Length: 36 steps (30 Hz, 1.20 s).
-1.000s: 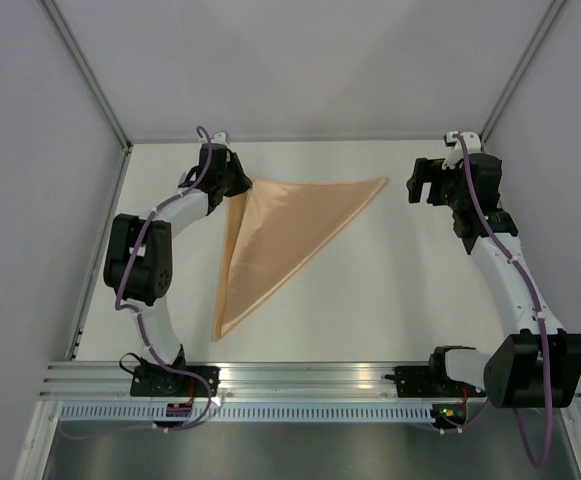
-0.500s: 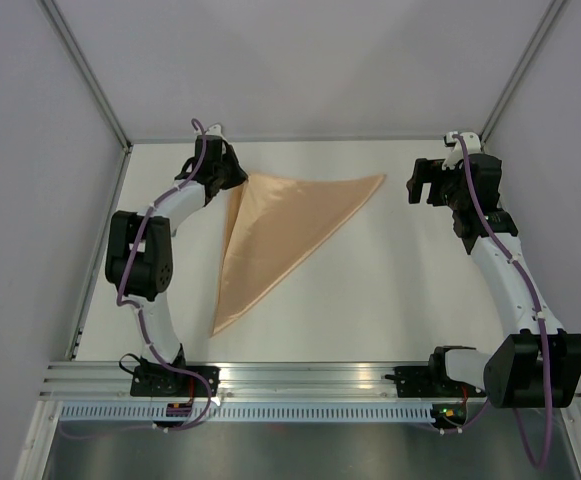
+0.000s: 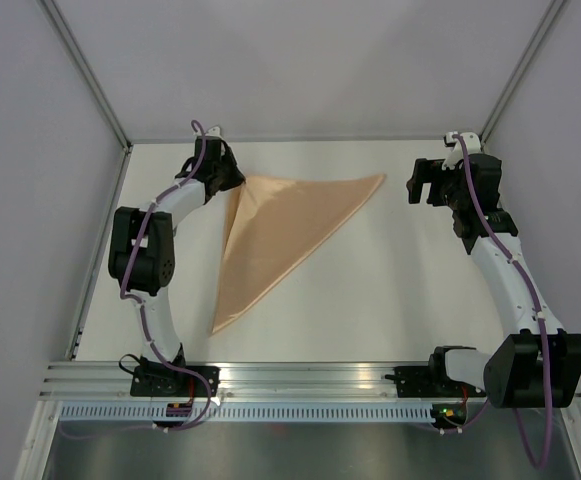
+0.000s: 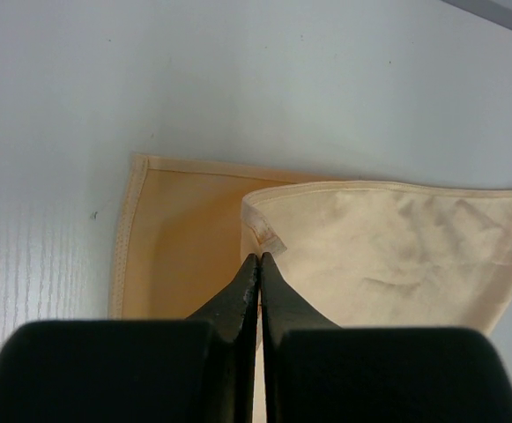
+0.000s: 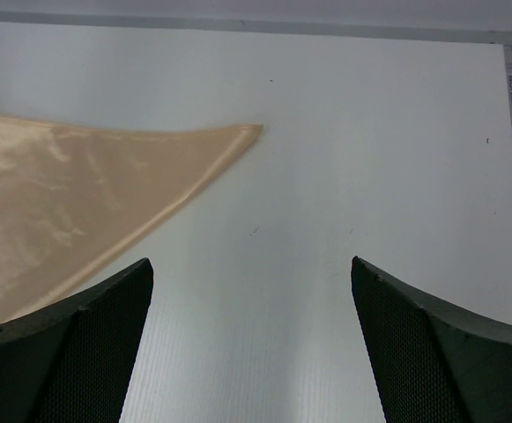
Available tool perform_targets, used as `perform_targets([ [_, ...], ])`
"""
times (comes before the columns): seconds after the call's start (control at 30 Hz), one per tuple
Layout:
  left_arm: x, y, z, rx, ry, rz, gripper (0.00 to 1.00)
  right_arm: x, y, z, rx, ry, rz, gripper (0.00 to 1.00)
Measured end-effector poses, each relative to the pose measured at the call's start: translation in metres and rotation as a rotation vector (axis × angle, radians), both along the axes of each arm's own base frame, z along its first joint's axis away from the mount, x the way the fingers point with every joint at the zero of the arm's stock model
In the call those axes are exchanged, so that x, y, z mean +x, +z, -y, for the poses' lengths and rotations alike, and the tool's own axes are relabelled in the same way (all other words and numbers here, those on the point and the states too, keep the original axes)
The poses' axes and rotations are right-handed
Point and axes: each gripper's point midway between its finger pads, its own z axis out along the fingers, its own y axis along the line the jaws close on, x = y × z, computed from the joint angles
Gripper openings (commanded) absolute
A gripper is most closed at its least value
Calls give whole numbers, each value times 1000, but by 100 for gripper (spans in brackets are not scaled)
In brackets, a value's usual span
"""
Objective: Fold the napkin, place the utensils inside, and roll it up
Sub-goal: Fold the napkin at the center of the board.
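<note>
The light orange-tan napkin (image 3: 280,225) lies folded into a triangle on the white table, with points at the far left, far right and near left. My left gripper (image 3: 232,180) is at its far left corner. In the left wrist view the jaws of the left gripper (image 4: 260,257) are shut on the corner of the napkin's paler upper layer (image 4: 396,247), which sits short of the lower layer's corner (image 4: 141,167). My right gripper (image 3: 422,182) is open and empty, just right of the napkin's far right tip (image 5: 242,132). No utensils are in view.
The table's metal frame runs along the back edge (image 3: 300,140) and the left edge (image 3: 100,250). The grey walls stand close behind both grippers. The arm bases sit on the rail at the near edge (image 3: 300,385).
My left gripper has moved slightly back and to the left with the napkin corner, drawing the upper layer toward the far left corner. The right arm has not moved.
</note>
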Motion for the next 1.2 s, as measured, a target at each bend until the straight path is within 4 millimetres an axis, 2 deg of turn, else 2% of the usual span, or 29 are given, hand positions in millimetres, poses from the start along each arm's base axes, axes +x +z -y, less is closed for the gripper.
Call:
perform_targets([
  [0.3, 4, 1, -5, 4, 7, 5, 2, 0, 0, 0, 0, 1, 0, 98],
  [0.8, 10, -15, -10, 9, 17, -23, 3, 0, 0, -1, 1, 3, -1, 98],
  [0.87, 10, -18, -10, 10, 18, -28, 13, 0, 0, 0, 1, 3, -1, 98],
  [0.93, 9, -21, -11, 16, 17, -34, 30, 0, 0, -1, 1, 3, -1, 98],
  [0.97, 9, -21, -12, 20, 16, -34, 43, 0, 0, -1, 1, 3, -2, 98],
  [1.13, 10, -21, -16, 33, 26, -32, 62, 0, -1, -1, 3, 8, -3, 98],
  [1.2, 11, -22, -20, 41, 39, -33, 64, -1, -1, -2, 4, 10, -3, 98],
])
